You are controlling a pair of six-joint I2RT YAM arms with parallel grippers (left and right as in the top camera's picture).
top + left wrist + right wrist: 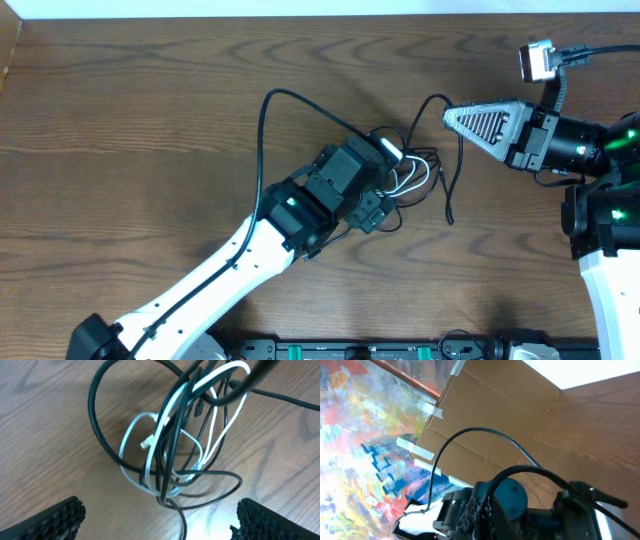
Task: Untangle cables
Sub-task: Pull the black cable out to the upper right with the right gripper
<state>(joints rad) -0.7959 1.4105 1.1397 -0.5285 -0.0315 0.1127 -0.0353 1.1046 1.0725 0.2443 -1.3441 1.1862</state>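
The cables hang in a tangle above the table's centre. A thin black cable (263, 125) (95, 420) loops widely, and a shorter white cable (416, 178) (220, 425) coils through it, with its small plug end (146, 444) inside the loops. My left gripper (385, 182) (160, 522) hovers over the tangle, open. Its dark fingertips (55, 520) stand wide apart and nothing is between them. A black strand hangs down the gap above the wood. My right gripper (450, 114) (487, 505) is to the right of the knot, shut on a strand of the black cable (470, 432) that arches up from its fingers.
A camera block (538, 60) with thick black wires sits above the right arm. The left arm's white link (220, 270) crosses the front left of the table. A cardboard wall (490, 405) and a colourful painted surface (355, 435) show beyond the table.
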